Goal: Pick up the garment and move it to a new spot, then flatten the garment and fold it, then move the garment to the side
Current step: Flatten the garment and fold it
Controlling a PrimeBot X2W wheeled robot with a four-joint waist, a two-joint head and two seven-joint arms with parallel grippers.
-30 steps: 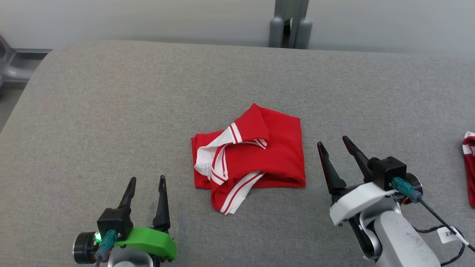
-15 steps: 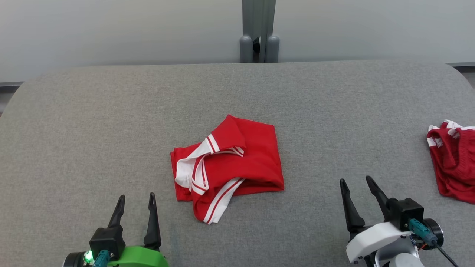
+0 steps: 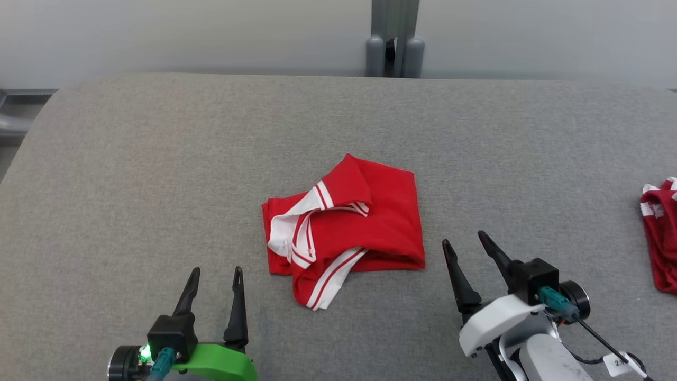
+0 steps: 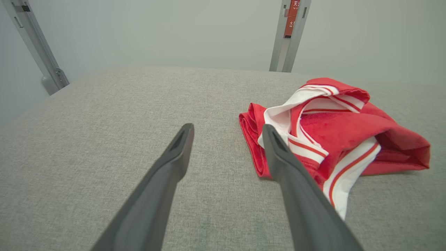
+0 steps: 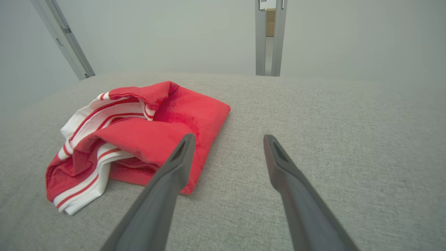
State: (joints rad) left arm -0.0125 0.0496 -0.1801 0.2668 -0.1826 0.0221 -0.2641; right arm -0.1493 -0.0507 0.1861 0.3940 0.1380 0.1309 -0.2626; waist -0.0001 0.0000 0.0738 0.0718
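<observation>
Lying crumpled mid table (image 3: 158, 159), red-and-white garment (image 3: 344, 227) sits btwn left gripper (image 3: 217, 270) and right gripper (image 3: 464, 238), touching neither. Both jaws gape wide, holding nothing. Another red cloth (image 3: 658, 233) lies at table's far right edge; grey post (image 3: 394, 47) stands behind, well apart.

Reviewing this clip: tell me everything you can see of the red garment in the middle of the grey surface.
The red garment is soft, knit-looking cloth with white bands striped in red along its edges. It lies crumpled and loosely folded over itself, with one banded end sticking out toward the robot. It rests near the middle of the grey fabric-covered surface, which alone touches it. The left gripper and right gripper stand open on either side, both clear of it.
</observation>
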